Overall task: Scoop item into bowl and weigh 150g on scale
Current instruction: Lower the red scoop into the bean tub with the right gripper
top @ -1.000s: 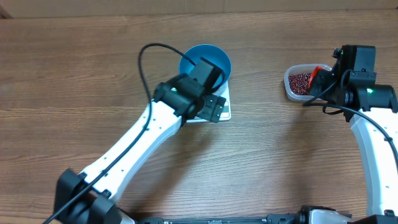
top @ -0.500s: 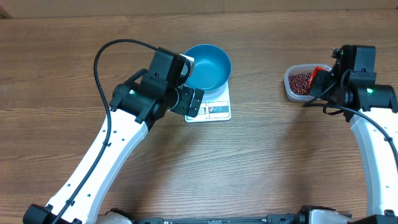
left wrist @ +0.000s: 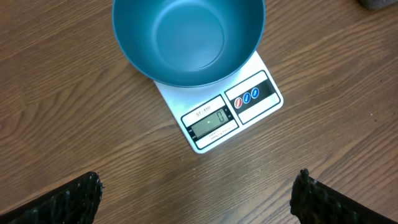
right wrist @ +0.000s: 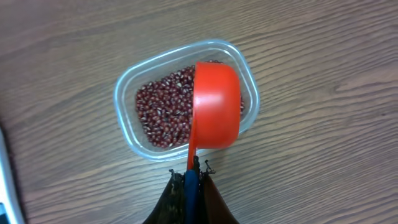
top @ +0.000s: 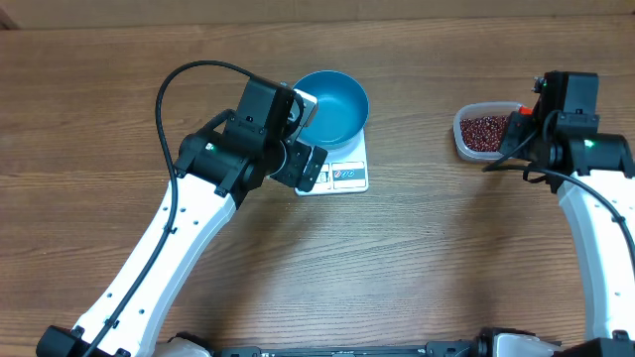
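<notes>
The blue bowl (top: 332,104) stands on the white scale (top: 344,177) and nothing lies inside it (left wrist: 189,37). The scale's display (left wrist: 211,121) faces my left gripper (left wrist: 198,180), which hangs open just to the near left of the scale (top: 308,136), holding nothing. Dark red-brown beans (right wrist: 163,109) fill a clear plastic tub (top: 483,131) at the right. My right gripper (right wrist: 193,173) is shut on the blue-and-red handle of a red scoop (right wrist: 216,106). The scoop sits over the tub's right half with its outside towards the camera, so its contents are hidden.
The wooden table (top: 437,248) carries only the scale with the bowl and the tub (right wrist: 127,134). My left arm (top: 179,238) runs diagonally from the near left edge to the scale. The right arm (top: 595,218) stands along the right edge.
My left arm swung left off the bowl and scale, uncovering them, and has held still for the last half second. The red scoop has tipped down over the tub.
</notes>
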You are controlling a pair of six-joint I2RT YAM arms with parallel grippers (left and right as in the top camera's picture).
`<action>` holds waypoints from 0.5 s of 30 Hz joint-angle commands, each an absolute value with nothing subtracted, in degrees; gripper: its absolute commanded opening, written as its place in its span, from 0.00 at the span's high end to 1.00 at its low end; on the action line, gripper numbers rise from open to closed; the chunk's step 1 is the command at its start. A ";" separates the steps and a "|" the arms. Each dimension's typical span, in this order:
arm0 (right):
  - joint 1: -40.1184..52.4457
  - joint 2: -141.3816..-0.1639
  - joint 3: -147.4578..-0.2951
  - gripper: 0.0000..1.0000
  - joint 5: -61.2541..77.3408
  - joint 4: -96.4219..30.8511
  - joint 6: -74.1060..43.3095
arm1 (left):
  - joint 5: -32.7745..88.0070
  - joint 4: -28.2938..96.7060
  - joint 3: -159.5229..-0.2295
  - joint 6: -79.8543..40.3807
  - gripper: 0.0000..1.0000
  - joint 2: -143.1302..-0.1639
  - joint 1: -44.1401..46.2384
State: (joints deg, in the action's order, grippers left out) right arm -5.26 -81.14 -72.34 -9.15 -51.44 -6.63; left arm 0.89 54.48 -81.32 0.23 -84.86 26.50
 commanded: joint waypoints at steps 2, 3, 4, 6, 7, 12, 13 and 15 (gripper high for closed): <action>-5.61 -83.92 -73.12 0.96 -10.87 -50.81 -4.36 | 1.52 54.37 -82.24 1.74 0.00 -84.53 26.22; -5.61 -84.66 -73.12 0.96 -10.83 -50.63 -4.16 | 1.52 54.37 -82.24 1.74 0.00 -84.53 26.22; -5.61 -85.32 -73.12 0.96 -10.85 -50.57 -4.16 | 1.52 54.37 -82.24 1.74 0.00 -84.53 26.22; -5.61 -86.72 -73.12 0.96 -10.61 -50.09 -4.16 | 1.54 54.39 -82.24 1.72 0.00 -84.53 26.22; -5.61 -87.13 -73.12 0.96 -10.39 -49.65 -4.16 | 1.54 54.39 -82.24 1.72 0.01 -84.53 26.22; -5.61 -88.38 -73.12 0.96 -10.26 -47.83 -3.97 | 1.52 54.39 -82.24 1.74 0.00 -84.53 26.26; -5.61 -88.44 -73.12 0.96 -10.26 -47.64 -3.97 | 1.52 54.39 -82.24 1.74 0.00 -84.53 26.26; -5.61 -88.71 -73.12 0.96 -10.24 -47.33 -3.97 | 1.52 54.39 -82.24 1.74 0.00 -84.53 26.26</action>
State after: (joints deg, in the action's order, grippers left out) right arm -5.26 -88.47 -72.34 -9.87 -47.94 -4.40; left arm 0.89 54.48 -81.32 0.45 -84.86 26.50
